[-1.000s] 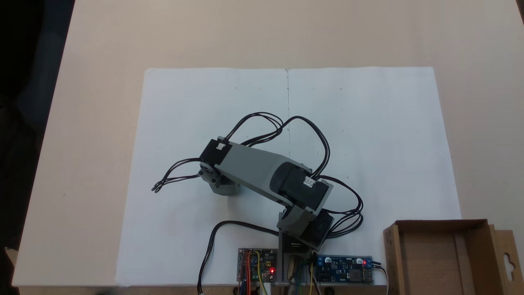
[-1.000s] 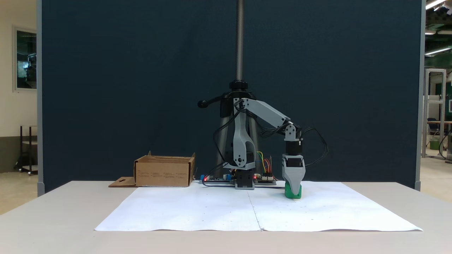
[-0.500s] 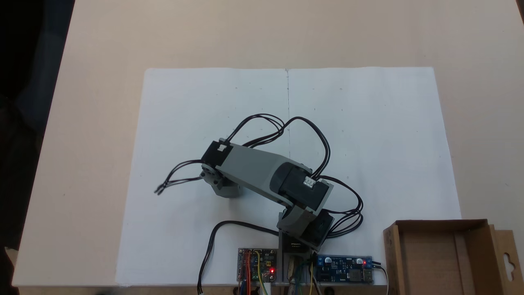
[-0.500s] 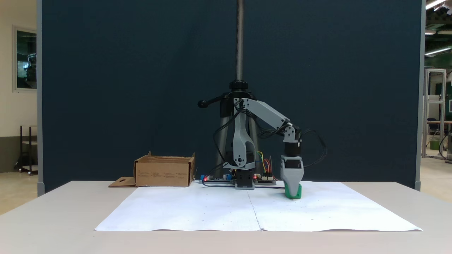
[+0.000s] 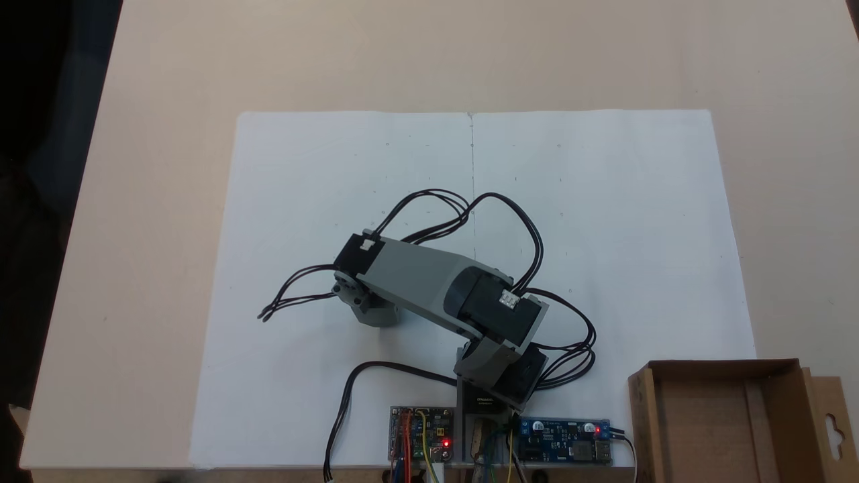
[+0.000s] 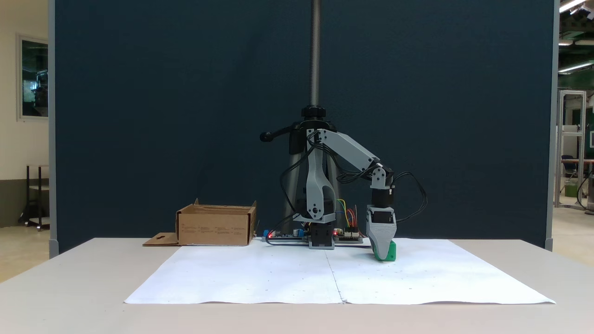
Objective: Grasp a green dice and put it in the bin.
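Note:
The green dice (image 6: 390, 251) sits on the white paper, right of the arm's base in a fixed view. My gripper (image 6: 381, 256) points straight down at it, and a grey jaw covers the dice's left part. The jaws stand one behind the other, so their gap is hidden. From above, the forearm and wrist (image 5: 366, 303) hide both the jaws and the dice. The bin (image 6: 214, 226) is an open brown cardboard box left of the base, and it stands at the lower right corner (image 5: 643, 416) seen from above.
A white paper sheet (image 5: 604, 201) covers the middle of the table. Circuit boards (image 5: 564, 448) and loose black cables (image 5: 295, 298) lie around the arm's base. A tripod pole (image 6: 315, 55) rises behind the arm. The bin's flap (image 5: 832, 422) with a keyhole cutout lies flat.
The wrist has sunk a little and drawn slightly toward the base. The green dice stays on the paper under the gripper. The bin has not moved.

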You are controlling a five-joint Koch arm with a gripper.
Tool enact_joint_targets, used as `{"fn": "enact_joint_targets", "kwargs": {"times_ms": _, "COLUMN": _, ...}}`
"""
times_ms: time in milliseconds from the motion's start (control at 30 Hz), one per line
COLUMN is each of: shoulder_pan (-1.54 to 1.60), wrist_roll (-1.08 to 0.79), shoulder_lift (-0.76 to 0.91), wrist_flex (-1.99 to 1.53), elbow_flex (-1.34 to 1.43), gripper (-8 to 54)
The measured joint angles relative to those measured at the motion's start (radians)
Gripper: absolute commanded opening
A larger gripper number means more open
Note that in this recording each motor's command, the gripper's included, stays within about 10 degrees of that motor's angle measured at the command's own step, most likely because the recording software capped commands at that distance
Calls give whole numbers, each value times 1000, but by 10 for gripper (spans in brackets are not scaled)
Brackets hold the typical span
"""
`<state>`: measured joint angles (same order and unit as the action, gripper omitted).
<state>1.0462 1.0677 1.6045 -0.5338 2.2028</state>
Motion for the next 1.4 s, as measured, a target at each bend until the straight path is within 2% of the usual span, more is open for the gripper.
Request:
{"fn": "enact_joint_targets", "kwargs": {"times_ms": 833, "shoulder_pan": 0, "wrist_roll": 0, "shoulder_lift": -31, "wrist_flex": 55, "elbow_flex": -9, "gripper": 403}}
{"fn": "enact_joint_targets", "kwargs": {"times_ms": 933, "shoulder_pan": 0, "wrist_roll": 0, "shoulder_lift": -34, "wrist_flex": 57, "elbow_flex": -14, "gripper": 367}}
{"fn": "enact_joint_targets", "kwargs": {"times_ms": 1033, "shoulder_pan": 0, "wrist_roll": 0, "shoulder_lift": -34, "wrist_flex": 57, "elbow_flex": -14, "gripper": 363}}
{"fn": "enact_joint_targets", "kwargs": {"times_ms": 1100, "shoulder_pan": 0, "wrist_roll": 0, "shoulder_lift": -38, "wrist_flex": 57, "elbow_flex": -15, "gripper": 333}}
{"fn": "enact_joint_targets", "kwargs": {"times_ms": 1200, "shoulder_pan": 0, "wrist_roll": 0, "shoulder_lift": -44, "wrist_flex": 57, "elbow_flex": -20, "gripper": 332}}
{"fn": "enact_joint_targets", "kwargs": {"times_ms": 1300, "shoulder_pan": 0, "wrist_roll": 0, "shoulder_lift": -44, "wrist_flex": 55, "elbow_flex": -20, "gripper": 293}}
{"fn": "enact_joint_targets", "kwargs": {"times_ms": 1400, "shoulder_pan": 0, "wrist_roll": 0, "shoulder_lift": -44, "wrist_flex": 57, "elbow_flex": -20, "gripper": 292}}
